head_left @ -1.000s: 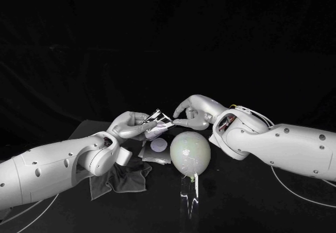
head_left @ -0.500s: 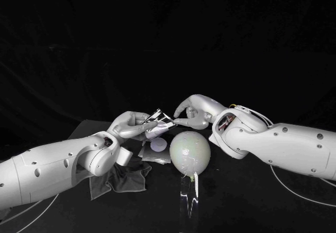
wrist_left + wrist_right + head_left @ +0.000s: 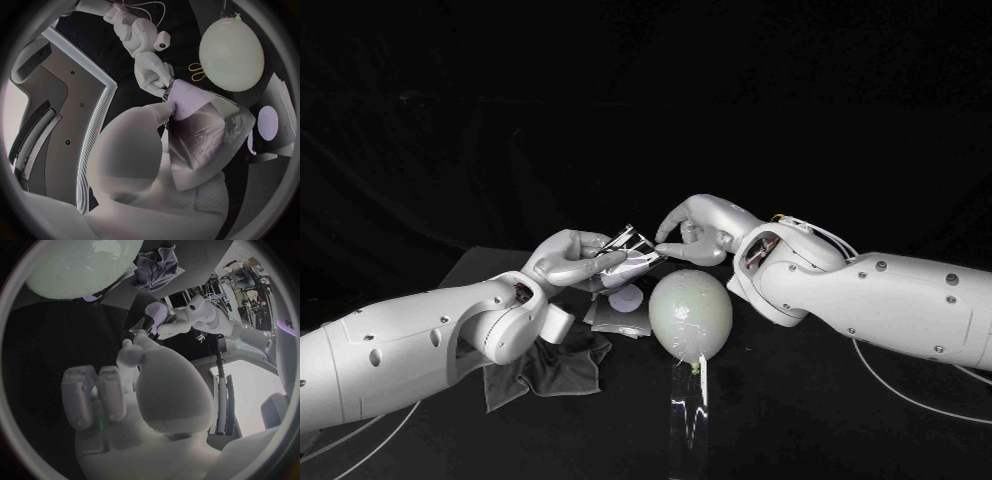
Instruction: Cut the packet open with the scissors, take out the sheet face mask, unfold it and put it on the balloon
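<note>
My left hand (image 3: 571, 258) holds the clear, shiny packet (image 3: 630, 252) up above the table, behind the balloon. The packet has a pale printed corner. My right hand (image 3: 692, 230) reaches in from the other side, and its fingertips (image 3: 165, 92) pinch that corner. The pale green balloon (image 3: 691, 313) stands upright just in front of both hands. The yellow-handled scissors (image 3: 197, 73) lie on the table beside the balloon (image 3: 232, 46).
A crumpled grey cloth (image 3: 554, 366) lies at the front left by my left forearm. A flat silvery sheet with a white round patch (image 3: 623, 306) lies left of the balloon. The balloon sits on a clear stand (image 3: 689, 400).
My right forearm has edged slightly left. Both hands stay at the packet.
</note>
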You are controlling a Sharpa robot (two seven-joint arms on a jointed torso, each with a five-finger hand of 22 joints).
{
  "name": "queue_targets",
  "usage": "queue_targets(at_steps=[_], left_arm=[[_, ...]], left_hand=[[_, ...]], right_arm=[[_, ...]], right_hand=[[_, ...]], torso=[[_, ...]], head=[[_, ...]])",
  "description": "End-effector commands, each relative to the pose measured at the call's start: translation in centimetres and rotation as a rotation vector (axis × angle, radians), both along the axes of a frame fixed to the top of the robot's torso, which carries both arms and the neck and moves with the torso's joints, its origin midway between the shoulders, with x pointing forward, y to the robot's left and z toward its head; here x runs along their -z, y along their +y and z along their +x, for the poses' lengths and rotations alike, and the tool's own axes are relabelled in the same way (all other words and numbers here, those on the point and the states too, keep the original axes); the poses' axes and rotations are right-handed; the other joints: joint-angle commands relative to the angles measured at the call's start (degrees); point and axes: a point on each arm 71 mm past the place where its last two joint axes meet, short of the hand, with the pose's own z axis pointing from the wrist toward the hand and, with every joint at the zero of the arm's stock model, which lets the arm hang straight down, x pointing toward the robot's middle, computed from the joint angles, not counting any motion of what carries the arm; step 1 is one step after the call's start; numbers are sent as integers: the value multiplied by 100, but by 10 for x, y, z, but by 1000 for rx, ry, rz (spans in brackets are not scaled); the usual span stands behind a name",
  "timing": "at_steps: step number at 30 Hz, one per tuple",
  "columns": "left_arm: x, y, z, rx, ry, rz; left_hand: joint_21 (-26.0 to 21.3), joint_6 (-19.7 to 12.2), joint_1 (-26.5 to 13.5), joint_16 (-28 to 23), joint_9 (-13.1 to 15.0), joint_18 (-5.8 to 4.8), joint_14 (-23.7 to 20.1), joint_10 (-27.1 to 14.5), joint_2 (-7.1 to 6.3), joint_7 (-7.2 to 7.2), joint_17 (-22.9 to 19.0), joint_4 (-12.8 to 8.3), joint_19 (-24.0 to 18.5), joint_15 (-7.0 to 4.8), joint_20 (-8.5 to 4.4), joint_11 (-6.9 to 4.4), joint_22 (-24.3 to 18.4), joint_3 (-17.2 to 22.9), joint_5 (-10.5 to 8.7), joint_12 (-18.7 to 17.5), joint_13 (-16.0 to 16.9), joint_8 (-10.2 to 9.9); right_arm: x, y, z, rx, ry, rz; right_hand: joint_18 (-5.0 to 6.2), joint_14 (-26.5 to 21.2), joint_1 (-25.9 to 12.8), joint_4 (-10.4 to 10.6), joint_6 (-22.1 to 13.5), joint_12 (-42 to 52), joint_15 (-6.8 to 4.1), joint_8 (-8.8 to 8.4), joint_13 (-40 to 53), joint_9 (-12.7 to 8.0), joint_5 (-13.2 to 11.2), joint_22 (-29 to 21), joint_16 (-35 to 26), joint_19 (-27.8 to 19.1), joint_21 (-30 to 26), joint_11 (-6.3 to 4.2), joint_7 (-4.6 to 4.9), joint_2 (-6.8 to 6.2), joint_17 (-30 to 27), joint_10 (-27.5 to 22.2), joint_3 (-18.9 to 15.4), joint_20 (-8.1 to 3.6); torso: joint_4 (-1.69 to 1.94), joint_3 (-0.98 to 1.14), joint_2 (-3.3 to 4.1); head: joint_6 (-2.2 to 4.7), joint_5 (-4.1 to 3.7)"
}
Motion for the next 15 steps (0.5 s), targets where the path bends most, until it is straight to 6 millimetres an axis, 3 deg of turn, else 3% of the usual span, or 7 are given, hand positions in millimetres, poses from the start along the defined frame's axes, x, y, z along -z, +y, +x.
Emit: queue_targets(at_steps=[1,15], left_arm=[[-3,-4,-1,31,-13,-11],[-2,-1,1,12,-19,-3]], left_hand=[[35,56,3,35,457,83,-25,71,62,-3,7,-44,-42,5,-15,-45,5,-1,28,-24,7,14],[47,59,0,42,458,80,-27,76,69,-3,12,-48,-53,5,-16,-46,15,-7,28,-29,8,11]], right_arm=[[1,4,-2,-17,5,-23],[2,10,-11,-70,35,-33]], right_hand=[[-79,636,-11,-9,43,3248,-18,5,5110,8,-44,1508,26,625,26,-122,8,26,1510,808,47,8],[-79,636,-107,-7,58,3248,-23,1,5110,17,-75,1508,26,625,26,-123,9,-46,1510,808,27,1]], torso=[[-2,-2,1],[-1,2,-1]], head=[[-2,1],[19,0]])
